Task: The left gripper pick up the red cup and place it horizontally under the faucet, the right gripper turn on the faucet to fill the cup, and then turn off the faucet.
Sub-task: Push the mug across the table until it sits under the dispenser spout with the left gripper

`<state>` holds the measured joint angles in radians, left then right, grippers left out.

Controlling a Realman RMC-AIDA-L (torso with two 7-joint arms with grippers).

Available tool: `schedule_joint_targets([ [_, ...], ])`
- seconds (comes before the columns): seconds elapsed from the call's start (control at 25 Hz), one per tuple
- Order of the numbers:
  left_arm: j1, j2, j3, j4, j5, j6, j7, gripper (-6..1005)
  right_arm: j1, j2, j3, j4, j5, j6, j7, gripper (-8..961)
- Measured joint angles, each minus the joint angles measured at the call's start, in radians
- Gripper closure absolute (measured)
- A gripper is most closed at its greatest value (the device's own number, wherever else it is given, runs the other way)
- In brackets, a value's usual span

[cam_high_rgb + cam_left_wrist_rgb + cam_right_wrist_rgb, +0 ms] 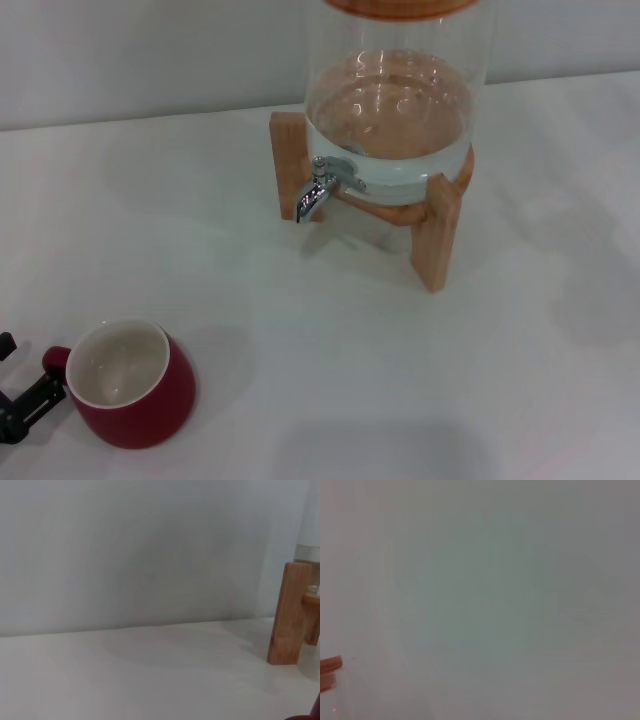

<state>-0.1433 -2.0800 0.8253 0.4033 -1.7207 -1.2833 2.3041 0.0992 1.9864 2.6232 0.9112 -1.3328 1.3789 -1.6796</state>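
Left claw [22,395]: we see it lowest in the head view, at the left edge, black, low over the counter; only parts of its fingers show, so we cannot tell how wide it stands, and it holds nothing that we can see.
Red cup [132,385]: upright on the counter, just beside the left claw on its inner side; white inside, opening upward. Its small loop handle points toward the claw and sits between the two visible finger parts or right at them; we cannot tell whether they touch.
Cup in the left wrist view: only a dark-red sliver [309,714] at the corner.
Faucet [318,190]: chrome, spout turned down, well apart from the left claw, farther forward and toward the robot's right.
Glass dispenser [398,90]: clear, water in its lower part, resting on a wooden stand [436,232]; one stand leg also shows in the left wrist view.
Space under the spout: bare counter [420,380], white.
Right claw: not seen in any view; its wrist view shows a pale surface and a bit of wood at the edge.
Writing or brands: none we can read.
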Motion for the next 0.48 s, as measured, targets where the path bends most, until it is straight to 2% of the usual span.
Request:
schedule_joint_targets([
  [0.44, 0.009, 0.001, 0.000, 0.000, 0.000, -0.015, -0.004, 293, -0.002, 0.000, 0.001, 0.000, 0.003, 0.003, 0.000, 233],
  [0.48, 0.009, 0.001, 0.000, 0.000, 0.000, -0.016, -0.004, 334, -0.002, 0.000, 0.001, 0.001, 0.003, 0.004, 0.000, 233],
])
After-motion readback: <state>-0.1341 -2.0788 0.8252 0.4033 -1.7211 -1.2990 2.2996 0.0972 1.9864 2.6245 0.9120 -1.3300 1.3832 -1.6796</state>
